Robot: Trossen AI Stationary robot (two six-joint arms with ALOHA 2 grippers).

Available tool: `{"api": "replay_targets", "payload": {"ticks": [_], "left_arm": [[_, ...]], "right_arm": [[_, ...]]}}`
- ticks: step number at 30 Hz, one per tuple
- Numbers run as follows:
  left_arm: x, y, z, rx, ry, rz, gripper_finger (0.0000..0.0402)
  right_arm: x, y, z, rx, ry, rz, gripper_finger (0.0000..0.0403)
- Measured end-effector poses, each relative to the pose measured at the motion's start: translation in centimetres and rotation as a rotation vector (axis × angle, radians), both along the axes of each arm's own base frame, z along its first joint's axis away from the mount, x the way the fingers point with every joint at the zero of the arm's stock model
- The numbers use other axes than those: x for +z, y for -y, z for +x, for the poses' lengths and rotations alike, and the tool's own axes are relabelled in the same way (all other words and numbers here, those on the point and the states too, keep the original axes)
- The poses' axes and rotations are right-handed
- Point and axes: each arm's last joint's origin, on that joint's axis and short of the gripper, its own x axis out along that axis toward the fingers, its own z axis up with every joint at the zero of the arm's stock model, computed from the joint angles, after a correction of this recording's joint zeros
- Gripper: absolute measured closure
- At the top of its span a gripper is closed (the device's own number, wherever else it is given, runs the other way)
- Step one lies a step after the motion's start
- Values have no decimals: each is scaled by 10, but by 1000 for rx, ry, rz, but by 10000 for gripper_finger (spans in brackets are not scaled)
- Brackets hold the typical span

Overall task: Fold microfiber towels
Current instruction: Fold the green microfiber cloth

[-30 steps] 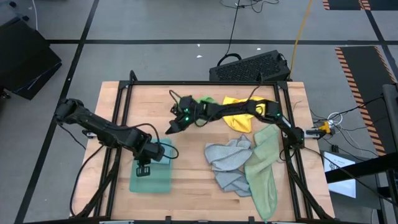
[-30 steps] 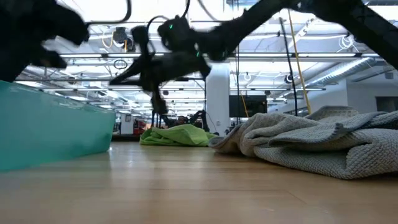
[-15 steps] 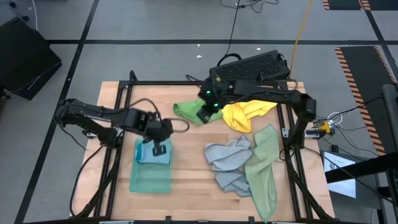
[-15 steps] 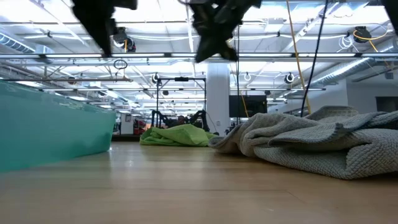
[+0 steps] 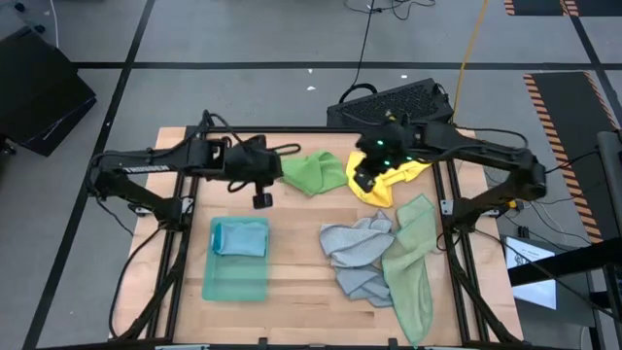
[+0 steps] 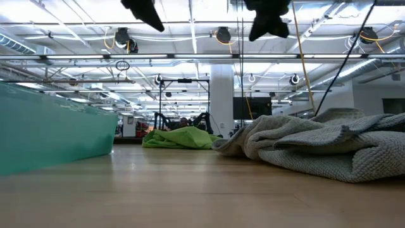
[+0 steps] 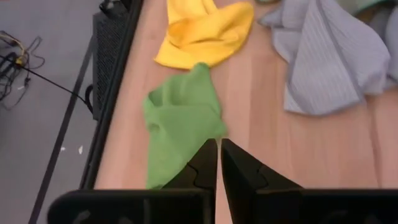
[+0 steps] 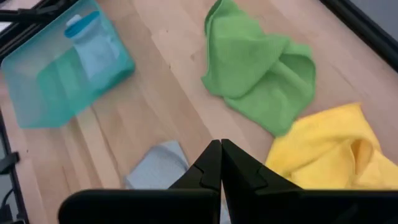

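1. The left gripper [image 5: 262,199] hangs empty over bare table, fingers almost together; the crumpled bright green towel [image 5: 313,171] lies just beside it toward the right arm, its long axis running the same way.
2. The right gripper [image 5: 362,183], fully shut and empty, hovers above the yellow towel [image 5: 389,180], about equally near.
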Motion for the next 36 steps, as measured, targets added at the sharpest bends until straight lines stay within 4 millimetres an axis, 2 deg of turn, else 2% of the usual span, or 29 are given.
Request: {"api": "replay_targets", "payload": {"ticks": [3, 8, 13, 17, 21, 25, 28, 30, 36], "left_arm": [[0, -11, 6, 40, 35, 1, 376], [-13, -29, 17, 143, 29, -75, 376], [-7, -28, 19, 256, 105, -199, 376], [3, -27, 27, 222, 139, -260, 375], [-11, -34, 45, 152, 67, -378, 375], [-14, -40, 60, 290, 104, -399, 375], [-21, -43, 74, 312, 145, -407, 375], [-26, -46, 84, 304, 176, -416, 375], [-52, -53, 103, 202, 112, -542, 371]], "right_arm": [[-7, -5, -19, 1, 36, -11, 403], [-22, -11, -46, -20, 104, -7, 403], [-31, -18, -69, 7, 179, -8, 403], [-35, -22, -83, 40, 234, -51, 403], [-37, -24, -92, 99, 265, -120, 403], [-37, -25, -98, 128, 266, -151, 403], [-36, -27, -102, 137, 270, -141, 403], [-35, -28, -105, 156, 276, -142, 403], [-32, -29, -111, 199, 281, -197, 403]]}}
